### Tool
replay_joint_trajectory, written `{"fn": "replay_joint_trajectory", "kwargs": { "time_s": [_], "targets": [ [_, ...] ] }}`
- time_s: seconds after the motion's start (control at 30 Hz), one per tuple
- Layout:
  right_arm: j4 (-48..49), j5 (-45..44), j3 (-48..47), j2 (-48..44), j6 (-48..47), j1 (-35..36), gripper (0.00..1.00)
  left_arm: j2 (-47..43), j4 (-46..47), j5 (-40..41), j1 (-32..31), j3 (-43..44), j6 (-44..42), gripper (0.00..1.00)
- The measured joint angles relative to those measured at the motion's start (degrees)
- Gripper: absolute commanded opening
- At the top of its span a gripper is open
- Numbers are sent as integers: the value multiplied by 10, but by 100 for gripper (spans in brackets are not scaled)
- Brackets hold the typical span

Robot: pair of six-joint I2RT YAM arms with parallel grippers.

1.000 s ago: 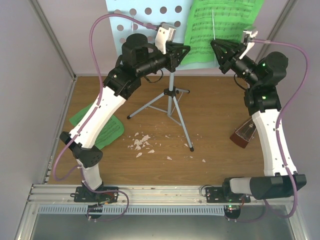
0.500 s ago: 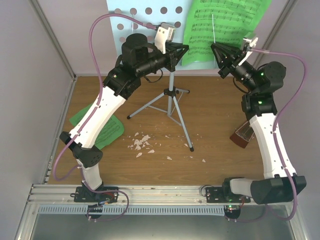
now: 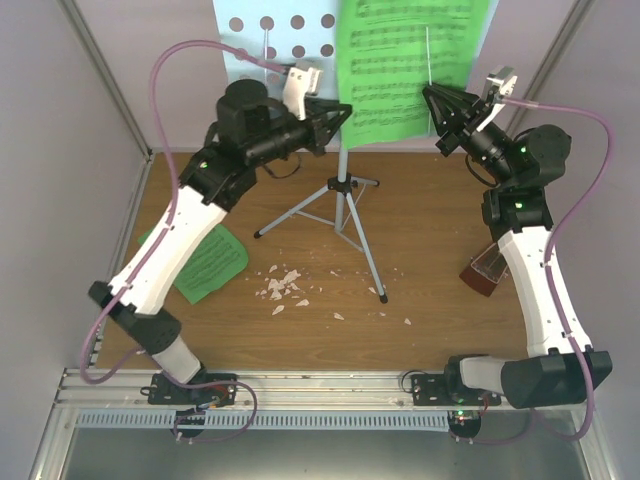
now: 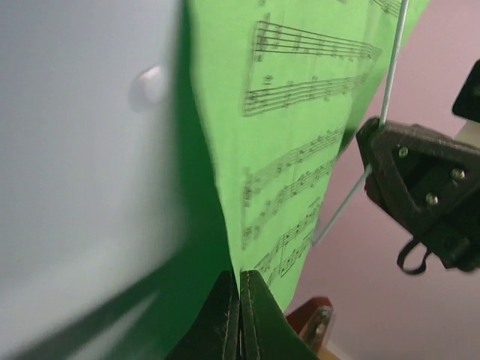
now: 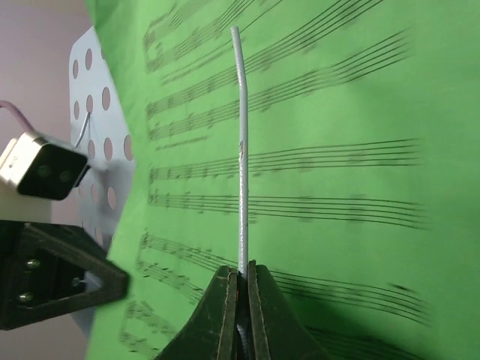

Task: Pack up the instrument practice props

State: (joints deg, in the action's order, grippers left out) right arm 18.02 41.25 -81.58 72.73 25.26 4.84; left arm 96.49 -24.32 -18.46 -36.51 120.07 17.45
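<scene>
The pale blue perforated music stand point(image 3: 270, 40) rises at the back on silver tripod legs point(image 3: 345, 215). A green sheet-music page point(image 3: 405, 65) hangs against it. My left gripper point(image 3: 345, 110) is shut on that page's left edge; in the left wrist view its jaws point(image 4: 239, 281) pinch the page point(image 4: 300, 112). My right gripper point(image 3: 430, 95) is shut on the stand's thin silver wire page holder point(image 3: 430, 50); the right wrist view shows the wire point(image 5: 241, 150) running up from the jaws point(image 5: 241, 277). A second green page point(image 3: 205, 262) lies on the table at the left. The metronome point(image 3: 487, 268) sits behind the right arm.
White crumbs point(image 3: 285, 285) are scattered on the wooden table in front of the tripod. Pale walls close in the left, right and back sides. A metal rail point(image 3: 320, 385) runs along the near edge at the arm bases.
The left arm has swung left and dragged the green page leftward across the stand. The right gripper has stayed on the wire.
</scene>
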Motion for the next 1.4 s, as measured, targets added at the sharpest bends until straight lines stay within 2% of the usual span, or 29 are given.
{"fn": "replay_joint_trajectory", "kwargs": {
  "time_s": [0.27, 0.4, 0.43, 0.5, 0.6, 0.73, 0.87, 0.93, 1.2, 1.4],
  "targets": [
    [0, -5, 1, 0, 0, 0, 1, -198, -9, -27, 36, -221, 19, 0],
    [-1, -9, 1, 0, 0, 0, 4, -297, -31, -43, 61, -329, 33, 0],
    [-2, -10, 1, 0, 0, 0, 8, -320, -39, -47, 68, -353, 36, 0],
    [-4, -14, 1, 0, -1, 0, 26, -360, -57, -52, 75, -395, 41, 0],
    [-15, -23, 3, 0, 0, 1, 36, -407, -86, -66, 76, -443, 43, 0],
    [-31, -30, 4, 0, 0, 0, 42, -449, -108, -75, 77, -500, 52, 0],
    [-46, -36, 4, 0, -6, 0, 66, -485, -110, -82, 77, -586, 79, 0],
    [-55, -38, 4, -1, -8, 0, 73, -495, -108, -89, 77, -631, 97, 0],
    [-82, -60, 31, -42, -31, 0, 88, -494, -93, -89, 89, -754, 147, 0],
    [-103, -86, 65, -92, -57, 0, 95, -481, -76, -73, 163, -814, 156, 0]
  ]
}}
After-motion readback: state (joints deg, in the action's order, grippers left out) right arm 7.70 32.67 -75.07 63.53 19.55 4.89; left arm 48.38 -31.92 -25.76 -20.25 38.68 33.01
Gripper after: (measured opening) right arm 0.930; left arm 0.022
